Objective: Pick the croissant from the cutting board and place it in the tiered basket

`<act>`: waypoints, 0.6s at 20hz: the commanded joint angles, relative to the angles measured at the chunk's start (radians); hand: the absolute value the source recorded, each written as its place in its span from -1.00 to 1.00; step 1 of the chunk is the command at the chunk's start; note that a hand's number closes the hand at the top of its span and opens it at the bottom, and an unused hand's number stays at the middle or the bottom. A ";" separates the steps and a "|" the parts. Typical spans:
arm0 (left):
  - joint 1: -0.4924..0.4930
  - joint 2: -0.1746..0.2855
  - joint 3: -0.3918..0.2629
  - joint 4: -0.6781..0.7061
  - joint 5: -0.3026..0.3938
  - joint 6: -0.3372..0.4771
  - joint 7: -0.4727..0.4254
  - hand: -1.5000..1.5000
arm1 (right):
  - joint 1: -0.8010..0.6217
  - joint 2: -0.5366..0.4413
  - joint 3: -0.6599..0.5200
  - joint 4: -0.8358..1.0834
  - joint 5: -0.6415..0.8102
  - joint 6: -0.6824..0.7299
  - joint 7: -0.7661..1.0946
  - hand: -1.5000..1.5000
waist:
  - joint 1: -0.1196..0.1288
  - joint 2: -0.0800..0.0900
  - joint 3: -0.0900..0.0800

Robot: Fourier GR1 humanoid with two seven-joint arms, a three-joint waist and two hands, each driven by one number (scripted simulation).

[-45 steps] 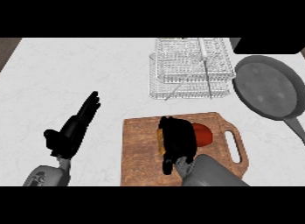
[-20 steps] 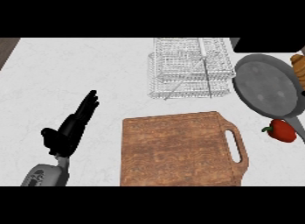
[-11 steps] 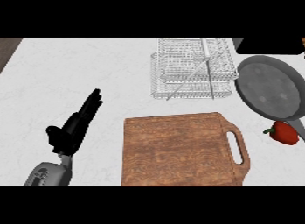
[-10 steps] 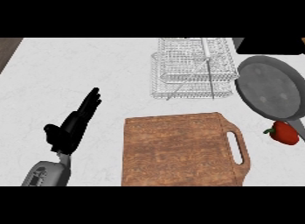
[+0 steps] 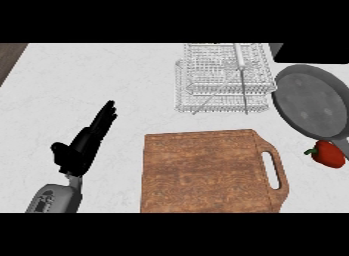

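Croissant shows nowhere: the cutting board point(image 5: 206, 172) at six o'clock lies bare. The left robot hand point(image 5: 75, 151) rests at eight o'clock, fingers straight and pressed together. The tiered basket point(image 5: 225, 82) at twelve o'clock shows no croissant. Probably the unseen right robot hand carries it; next comes lowering it into the basket.

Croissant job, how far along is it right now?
Done: the cutting board is bare, so the croissant looks picked. In hand: unclear; the right hand is out of view, and the left hand rests open at left. Left: no croissant shows in the tiered basket.
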State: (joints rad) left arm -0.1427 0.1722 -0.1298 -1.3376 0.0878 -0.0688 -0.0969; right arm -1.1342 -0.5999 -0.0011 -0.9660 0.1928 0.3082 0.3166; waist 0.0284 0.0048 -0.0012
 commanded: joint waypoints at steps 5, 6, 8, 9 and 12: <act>-0.011 -0.007 0.017 0.019 -0.004 -0.013 -0.009 0.00 | -0.128 0.188 0.056 0.171 0.085 -0.059 0.017 1.00 | -0.010 -0.001 0.000; 0.013 -0.012 0.006 0.028 -0.025 -0.004 -0.037 0.00 | -0.175 0.163 0.041 0.277 0.105 -0.053 -0.063 1.00 | 0.002 0.004 0.000; -0.030 -0.032 -0.009 -0.029 -0.017 0.011 0.066 0.00 | -0.200 0.214 0.047 0.344 0.127 -0.094 -0.074 1.00 | 0.009 0.005 0.001; -0.020 -0.022 0.012 -0.003 -0.016 0.005 0.022 0.00 | -0.201 0.220 0.037 0.352 0.124 -0.094 -0.098 1.00 | 0.001 0.004 0.001; -0.001 -0.033 0.001 0.052 -0.045 -0.001 -0.067 0.00 | -0.244 0.265 0.041 0.407 0.149 -0.120 -0.103 1.00 | 0.000 0.005 0.000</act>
State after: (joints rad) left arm -0.1445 0.1425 -0.1346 -1.3265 0.0574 -0.0606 -0.1054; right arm -1.3294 -0.3828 0.0430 -0.6408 0.3146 0.2178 0.2400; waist 0.0319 0.0090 -0.0007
